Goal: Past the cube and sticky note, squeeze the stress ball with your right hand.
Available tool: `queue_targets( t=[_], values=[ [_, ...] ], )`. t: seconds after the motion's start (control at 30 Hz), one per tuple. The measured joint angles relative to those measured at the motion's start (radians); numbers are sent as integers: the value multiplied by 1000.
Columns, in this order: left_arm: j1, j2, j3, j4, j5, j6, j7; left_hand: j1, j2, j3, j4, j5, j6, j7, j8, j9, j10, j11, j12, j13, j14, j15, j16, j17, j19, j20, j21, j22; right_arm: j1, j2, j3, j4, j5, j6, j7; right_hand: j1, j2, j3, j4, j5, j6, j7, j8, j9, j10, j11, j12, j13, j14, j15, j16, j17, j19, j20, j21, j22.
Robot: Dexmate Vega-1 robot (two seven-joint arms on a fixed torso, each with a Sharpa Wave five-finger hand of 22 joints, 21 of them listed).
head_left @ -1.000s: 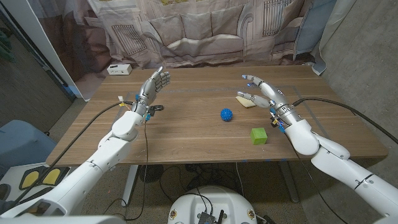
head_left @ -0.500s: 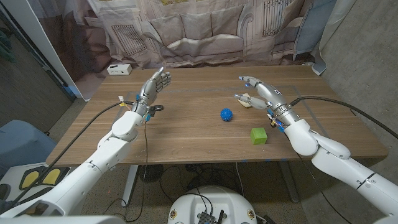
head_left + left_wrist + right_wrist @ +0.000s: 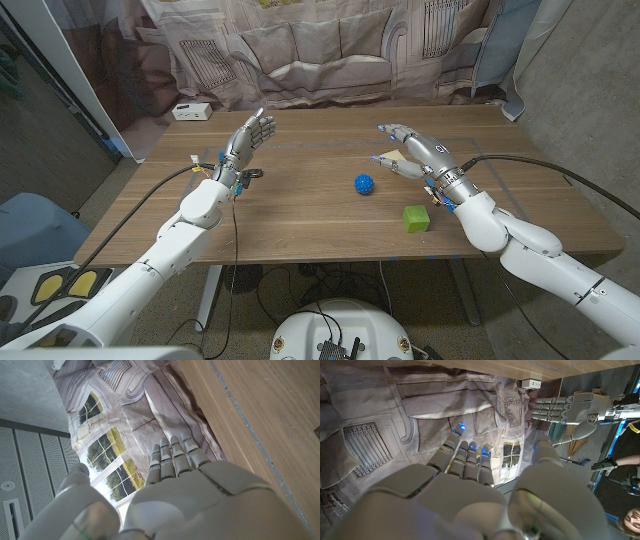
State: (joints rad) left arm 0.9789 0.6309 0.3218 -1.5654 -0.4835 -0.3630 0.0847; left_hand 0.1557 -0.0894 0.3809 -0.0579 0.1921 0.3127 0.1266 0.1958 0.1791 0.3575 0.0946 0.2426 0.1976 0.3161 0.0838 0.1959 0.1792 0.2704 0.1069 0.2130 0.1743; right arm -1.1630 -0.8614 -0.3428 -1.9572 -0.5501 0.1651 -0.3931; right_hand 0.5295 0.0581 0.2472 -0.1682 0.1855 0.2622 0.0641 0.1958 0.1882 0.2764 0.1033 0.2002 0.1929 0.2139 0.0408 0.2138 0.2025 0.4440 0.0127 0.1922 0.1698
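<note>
The stress ball (image 3: 364, 184) is a small bright blue thing covered in little nubs, sitting on the wooden tabletop (image 3: 300, 215) roughly in the middle. A lime green cube (image 3: 417, 218) sits nearer the robot and off to the ball's right, well apart from it. The pale yellow sticky note (image 3: 398, 163) lies farther back, partly hidden under the right robot hand (image 3: 410, 150). That hand hovers above the note with fingers spread and slightly curved, holding nothing, near the ball but not touching it. The left robot hand (image 3: 249, 136) is raised on the other side, palm upright, fingers straight and apart, empty too. A small white box (image 3: 191, 111) rests at the far left corner, in front of a printed curtain (image 3: 300, 45).
</note>
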Motion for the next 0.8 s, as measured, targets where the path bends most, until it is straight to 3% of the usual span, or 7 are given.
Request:
queue_targets(
  t=[0.8],
  values=[
    [-2, -12, 12, 23, -7, -17, -21, 0, 0, 0, 0, 0, 4, 4, 0, 0, 0, 0, -7, 0, 9, 1, 0, 0, 4, 4, -6, 0, 40, -47, -60, -104, -87, -181, 138, 17, -1, 4, 4, -4, -23, -12, -8, 0, -30, -9, -8, 0, -32, 0, -8, 0, -34, -5, -8, 0]
  ],
)
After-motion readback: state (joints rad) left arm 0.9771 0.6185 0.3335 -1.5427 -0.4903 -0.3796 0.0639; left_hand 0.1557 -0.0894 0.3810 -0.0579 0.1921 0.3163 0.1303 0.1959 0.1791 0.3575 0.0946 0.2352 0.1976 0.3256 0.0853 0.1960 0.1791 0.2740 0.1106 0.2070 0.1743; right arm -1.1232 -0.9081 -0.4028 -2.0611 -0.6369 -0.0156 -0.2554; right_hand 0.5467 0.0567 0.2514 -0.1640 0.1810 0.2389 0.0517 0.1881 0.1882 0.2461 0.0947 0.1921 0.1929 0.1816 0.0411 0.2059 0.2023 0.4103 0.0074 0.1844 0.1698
